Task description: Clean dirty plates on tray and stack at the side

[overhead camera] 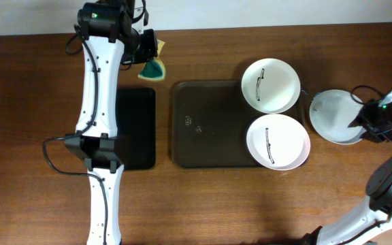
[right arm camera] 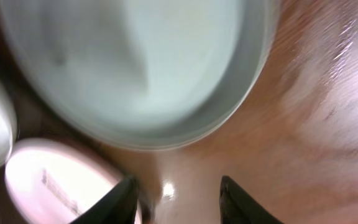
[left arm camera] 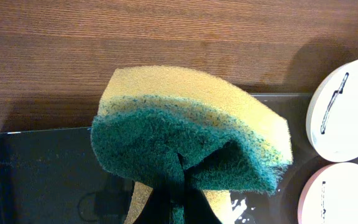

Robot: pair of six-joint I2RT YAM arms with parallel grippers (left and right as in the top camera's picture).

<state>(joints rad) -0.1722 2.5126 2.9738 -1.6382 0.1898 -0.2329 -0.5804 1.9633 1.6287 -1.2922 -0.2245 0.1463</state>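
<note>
Yellow and green sponge is squeezed tight in my left gripper, up by the far edge of the table. My right gripper has its fingers apart and holds nothing, just beside a white plate on the table, right of the brown tray. On the tray's right end lie a far plate and a near plate, each with a black mark.
</note>
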